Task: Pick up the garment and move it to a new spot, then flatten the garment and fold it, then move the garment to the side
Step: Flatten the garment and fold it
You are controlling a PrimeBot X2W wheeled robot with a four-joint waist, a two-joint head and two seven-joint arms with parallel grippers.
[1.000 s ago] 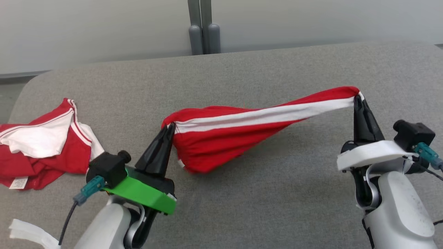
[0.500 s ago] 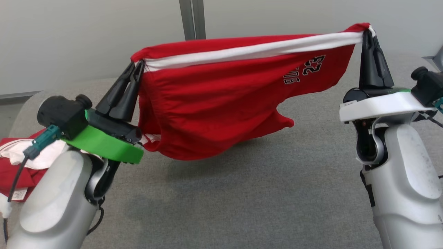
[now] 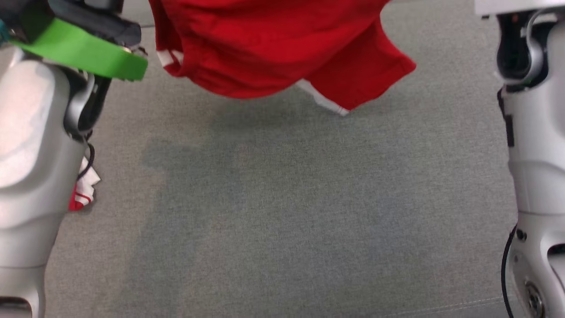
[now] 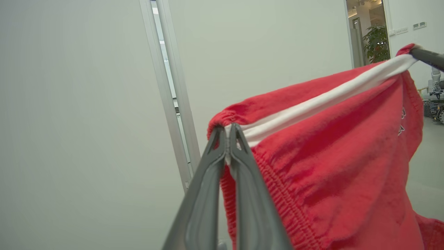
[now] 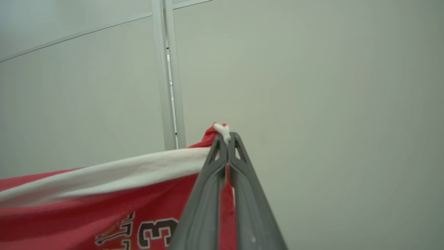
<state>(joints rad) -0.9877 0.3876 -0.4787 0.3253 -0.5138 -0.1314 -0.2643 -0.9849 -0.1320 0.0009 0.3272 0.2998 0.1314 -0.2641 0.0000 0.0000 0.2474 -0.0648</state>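
**Red garment hanging stretched between 2 grippers**

The red knit garment (image 3: 273, 48) with a white band along its gathered top edge is hanging in the air above the far part of the worktop (image 3: 282, 212), which is covered in grey fabric. It is stretching between the 2 arms, clear of the surface. Its lower hem is drooping, a white-trimmed corner is pointing down toward the worktop's right side, and a soft shadow is falling on the grey fabric below.

The left gripper (image 4: 227, 130) is pinching one end of the band, its 2 dark fingers pressing together with the cloth caught at the tips. The right gripper (image 5: 227, 139) is clamping the other end, its fingers closing on a small tuft of white and red cloth. The band is running taut from one grip to the other. Dark lettering with a white outline (image 5: 138, 232) is showing just below the band near the right gripper.

In the head view, the pale left forearm (image 3: 35, 145) with its green bracket (image 3: 84, 55) is reaching up over the worktop's left side, and the pale right forearm (image 3: 534, 154) over its right side. A scrap of red and white cloth (image 3: 84, 194) is lying beside the left forearm, near the left edge.
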